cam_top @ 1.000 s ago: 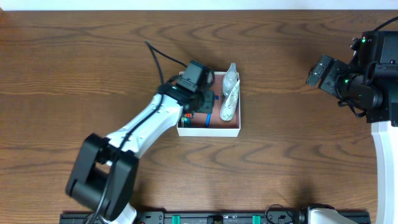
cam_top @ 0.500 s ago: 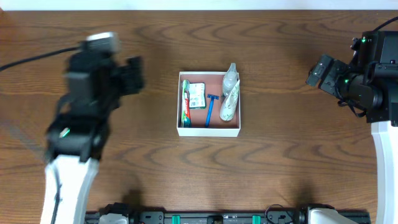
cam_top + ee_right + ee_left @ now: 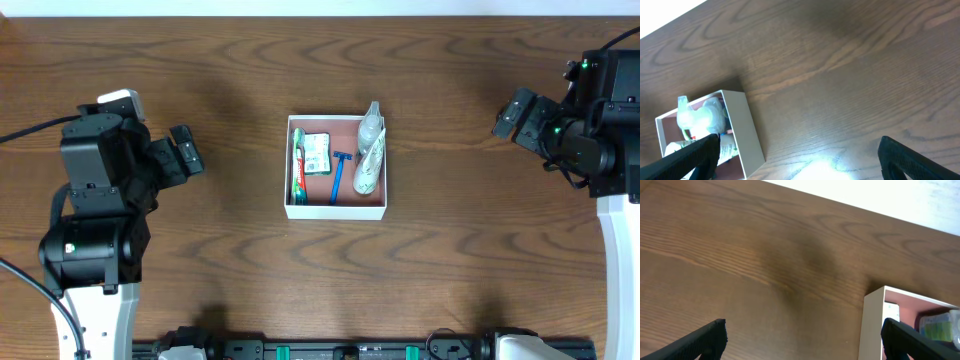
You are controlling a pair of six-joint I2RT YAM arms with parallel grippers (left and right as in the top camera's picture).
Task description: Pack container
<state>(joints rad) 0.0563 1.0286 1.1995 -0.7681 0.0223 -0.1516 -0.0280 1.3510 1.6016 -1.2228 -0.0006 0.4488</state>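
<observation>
The shallow, square, white-walled container (image 3: 335,211) with a reddish-brown floor sits at the centre of the brown wooden table (image 3: 300,290), well apart from the left gripper (image 3: 188,152) and right gripper (image 3: 512,115), both with fingers spread apart.

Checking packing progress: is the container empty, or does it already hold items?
Holding items: inside the container lie a blue razor, a green packet and a clear bottle.

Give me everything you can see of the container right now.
The container is a shallow, square, lidless box with thin white walls and a reddish-brown floor, sitting flat on the table. Inside lie a toothpaste tube along one wall, a green packet, a blue razor and a clear bottle along the opposite wall. Nothing else touches it.
</observation>
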